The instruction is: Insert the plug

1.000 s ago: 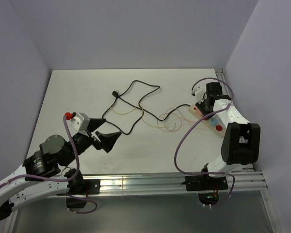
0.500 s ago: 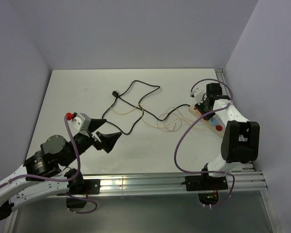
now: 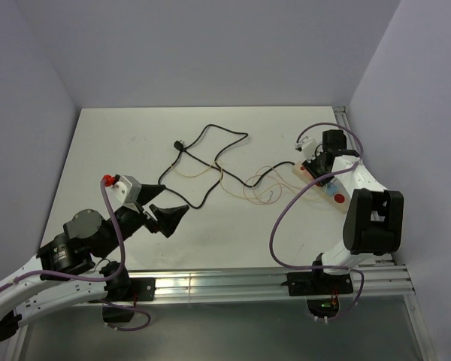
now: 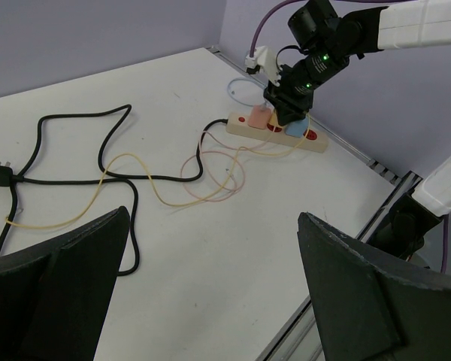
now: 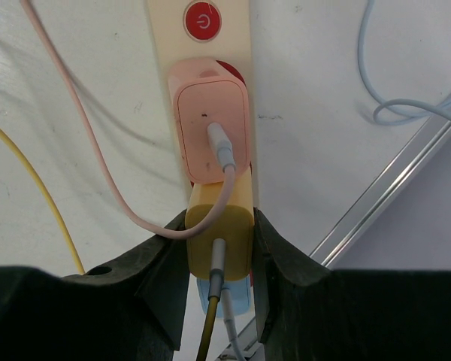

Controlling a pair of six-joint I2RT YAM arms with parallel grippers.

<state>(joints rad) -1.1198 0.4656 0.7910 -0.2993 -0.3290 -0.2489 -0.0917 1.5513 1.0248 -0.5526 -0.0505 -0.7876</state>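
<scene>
Yellow plug (image 5: 219, 218): on the power strip (image 5: 237, 34) at the far right of the tabletop (image 3: 120, 150), in the slot between the pink plug (image 5: 210, 120) and the blue plug (image 5: 203, 297). Clamped from both sides by the right end effector (image 5: 219, 237), fingers (image 5: 169, 256) pressed against the two flanks of the yellow body; nothing else gripped. Judged to be the seating step of the insertion. Looks higher than the pink neighbour in the wrist view, prongs hidden under the body, so not yet fully seated. Next move probably calls for a straight push into the socket with no twist or tilt. After that, a spreading of the fingers and a clean lift away, keeping clear of the pink cable (image 5: 83, 135) looping just beside the left finger and of the lead leaving the plug's back. Risk noted: strip unrestrained on the tabletop, may slide or rock under a skewed push. Left end effector (image 3: 171, 200): at near left, raised off the tabletop, fingers spread wide apart, holding and touching nothing, pointed toward the strip but well apart from it. Black cable (image 3: 207, 131) lying loose across the middle of the tabletop, its free end (image 3: 178, 144) far from both arms and untouched.
</scene>
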